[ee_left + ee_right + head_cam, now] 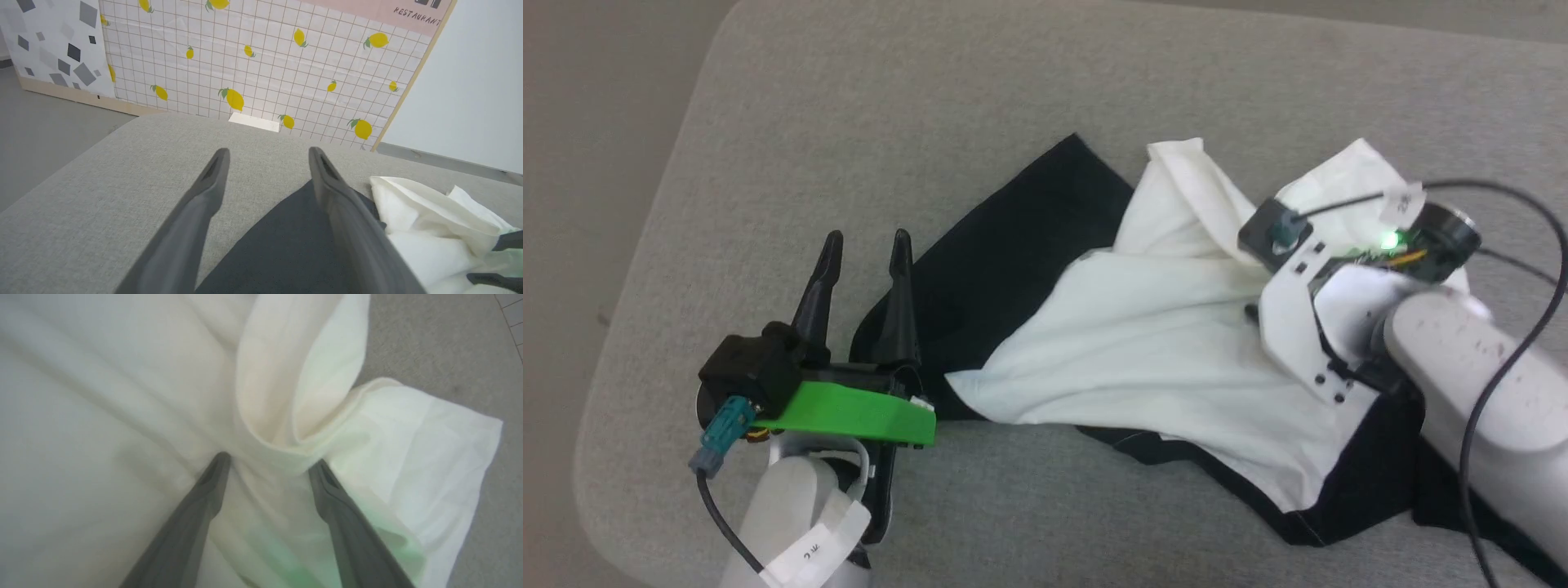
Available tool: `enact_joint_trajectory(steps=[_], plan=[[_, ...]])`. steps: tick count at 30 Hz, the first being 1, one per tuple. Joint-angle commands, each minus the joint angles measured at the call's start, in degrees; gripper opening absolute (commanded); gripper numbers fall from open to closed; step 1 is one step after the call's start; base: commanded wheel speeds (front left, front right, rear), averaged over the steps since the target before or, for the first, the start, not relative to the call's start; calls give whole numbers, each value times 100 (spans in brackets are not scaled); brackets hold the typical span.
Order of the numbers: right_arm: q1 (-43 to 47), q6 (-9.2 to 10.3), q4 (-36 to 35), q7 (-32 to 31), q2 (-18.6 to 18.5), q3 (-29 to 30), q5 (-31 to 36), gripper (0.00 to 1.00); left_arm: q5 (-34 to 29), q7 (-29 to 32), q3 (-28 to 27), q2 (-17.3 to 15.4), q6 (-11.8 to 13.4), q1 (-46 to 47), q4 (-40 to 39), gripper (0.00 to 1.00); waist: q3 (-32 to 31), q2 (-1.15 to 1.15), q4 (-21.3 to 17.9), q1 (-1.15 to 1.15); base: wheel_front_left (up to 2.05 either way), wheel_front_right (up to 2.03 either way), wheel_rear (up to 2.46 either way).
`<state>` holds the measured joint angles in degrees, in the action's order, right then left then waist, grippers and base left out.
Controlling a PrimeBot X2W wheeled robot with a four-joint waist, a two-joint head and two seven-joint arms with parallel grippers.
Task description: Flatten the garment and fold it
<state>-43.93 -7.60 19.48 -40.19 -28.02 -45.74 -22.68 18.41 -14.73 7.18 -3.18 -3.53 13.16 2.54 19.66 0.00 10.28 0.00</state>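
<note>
The garment (1160,343) lies crumpled on the grey cushion (980,106), its white body bunched in folds and a black sleeve (1013,245) stretching up and left. My left gripper (866,245) is open at that sleeve's left edge with nothing between its fingers. In the left wrist view the left gripper (269,153) hovers with its right finger over the black sleeve (278,249), white cloth (425,228) beside it. My right wrist (1298,278) points down into the white folds. The right gripper (270,459) is open, straddling a raised white fold (294,396).
The cushion's rounded left edge (629,269) drops to a grey floor (572,122). A lemon-patterned tiled panel (265,61) stands beyond the cushion's far edge. A black cable (1515,359) loops over my right forearm. Bare cushion lies behind and left of the garment.
</note>
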Motion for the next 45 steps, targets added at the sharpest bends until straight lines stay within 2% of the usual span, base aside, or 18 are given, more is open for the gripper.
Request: enact_joint_trajectory(steps=[1,2,7,12,17,22,23,24,28,32,37,41,45], plan=[[-90,11,188,-187,-109,-198,-126,18,-40,-26,-12,24,-30,102,5,100,285,0,289,0,0,0,0],[-201,11,255,-258,-202,-298,-212,0,19,-26,3,26,-14,111,-6,100,309,0,320,0,0,0,0],[-784,11,542,238,-534,-42,-138,0,175,-26,94,28,48,136,-28,100,393,0,435,0,0,0,0],[-1431,11,1086,846,-633,786,391,0,235,-27,155,29,61,162,-36,100,473,0,502,0,0,0,0],[-1770,11,1755,1266,-473,1812,1095,0,296,-27,240,29,88,222,-16,100,523,0,575,0,0,0,0],[-1644,11,2141,1645,-65,2593,1555,0,303,-27,233,30,134,245,-12,100,520,0,508,0,0,0,0],[-1556,11,2191,1716,32,2682,1580,16,296,-27,226,30,132,238,-1,100,493,0,477,0,0,0,0],[-1442,11,2245,1788,149,2806,1565,100,283,-27,217,30,129,226,17,100,457,0,437,0,0,0,0],[-947,11,2248,2113,516,3238,1378,100,238,-27,138,30,109,151,85,100,233,0,219,0,0,0,0],[-192,11,1841,2624,875,3678,1015,100,159,-27,19,30,78,0,137,100,-103,0,-55,0,0,0,0],[1226,11,673,2998,1331,4407,825,100,28,-27,-141,30,23,-270,184,100,-547,0,-452,0,0,0,0],[2443,11,-446,2882,1809,5246,987,100,-35,-27,-235,30,-26,-443,217,100,-798,0,-718,0,0,0,0],[3310,11,-1196,2562,2212,5958,1310,100,-67,-27,-306,30,-59,-540,214,100,-881,0,-927,0,0,0,0]])
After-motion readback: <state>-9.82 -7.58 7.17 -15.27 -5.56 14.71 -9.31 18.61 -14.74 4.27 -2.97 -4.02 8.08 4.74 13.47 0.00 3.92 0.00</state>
